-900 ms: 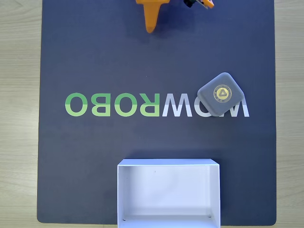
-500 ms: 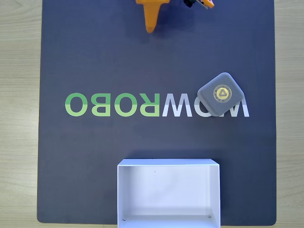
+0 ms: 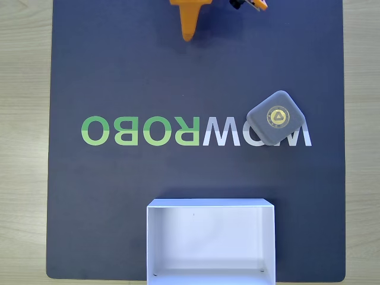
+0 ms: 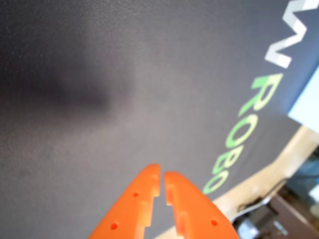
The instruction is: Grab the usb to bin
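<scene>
The usb (image 3: 276, 117), a small dark grey rounded-square case with a yellow triangle emblem, lies flat on the dark mat at centre right in the fixed view, over the white letters. The bin (image 3: 211, 241), a shallow white open box, sits at the mat's bottom edge with nothing inside it. My orange gripper (image 3: 189, 32) pokes in from the top edge, far up and left of the usb. In the wrist view its two orange fingers (image 4: 137, 196) meet at the tips above bare mat, so the gripper (image 4: 161, 175) is shut with nothing held.
A dark mat (image 3: 119, 71) with green and white lettering (image 3: 139, 130) covers the light wooden table (image 3: 24, 119). A black and orange arm part (image 3: 249, 4) shows at the top edge. In the wrist view cables and dark gear (image 4: 271, 219) lie beyond the mat's edge.
</scene>
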